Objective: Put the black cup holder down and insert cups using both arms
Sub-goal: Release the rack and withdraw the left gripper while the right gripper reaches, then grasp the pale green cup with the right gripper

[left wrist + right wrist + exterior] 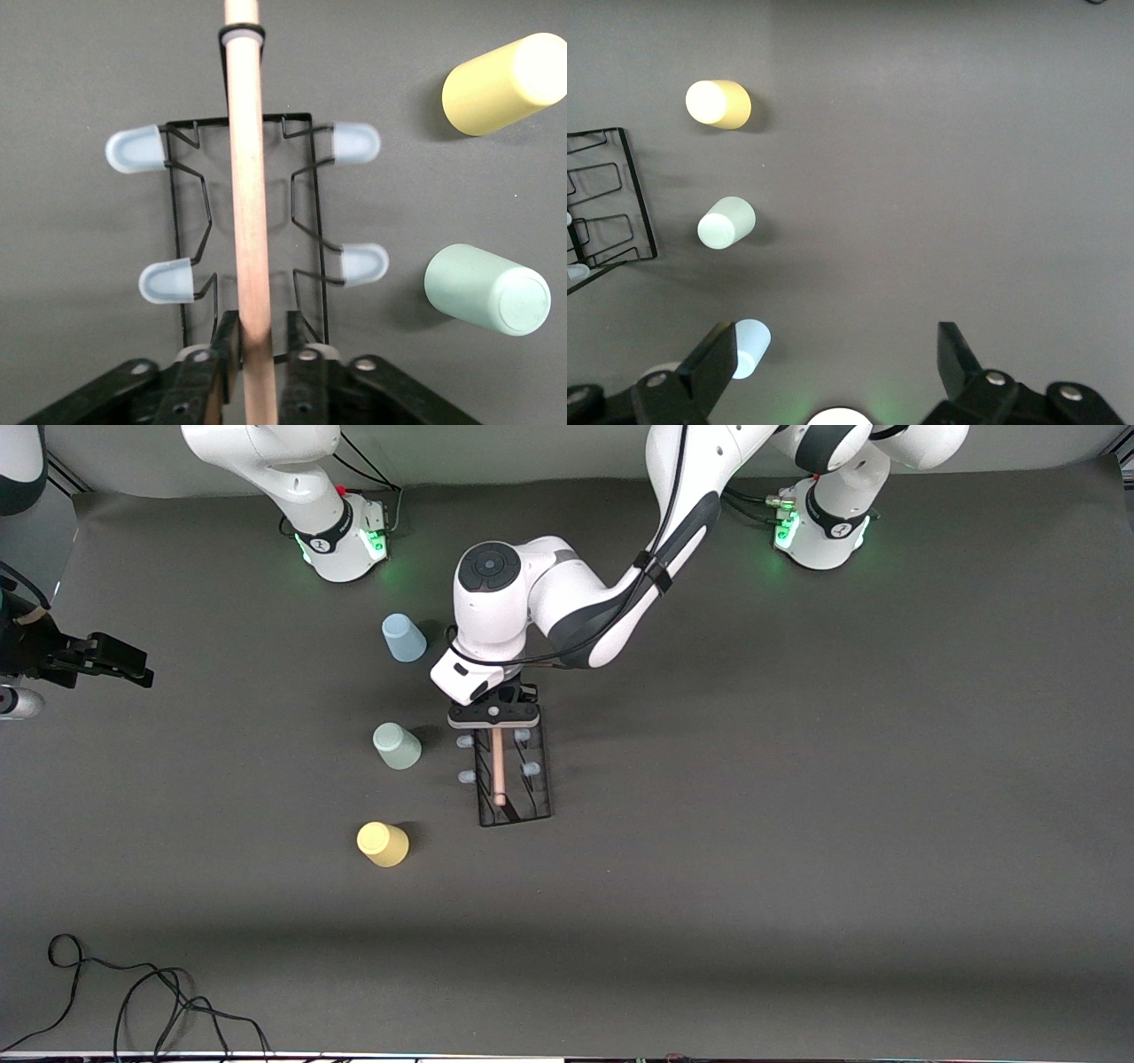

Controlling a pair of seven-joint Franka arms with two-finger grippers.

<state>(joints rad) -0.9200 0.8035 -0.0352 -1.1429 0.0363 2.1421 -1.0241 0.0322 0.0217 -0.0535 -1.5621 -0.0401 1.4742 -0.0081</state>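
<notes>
The black cup holder [514, 775] is seen standing on the grey surface [797, 824]. Its wooden rod [248, 195] is flanked closely by the left gripper's [259, 341] narrow jaws; firm contact cannot be told. Beside the holder, toward the right arm's end, three cups are set: light blue [403, 638], grey-green [397, 745], yellow [383, 843]. The right gripper [837, 359] is held aloft, jaws wide, empty.
</notes>
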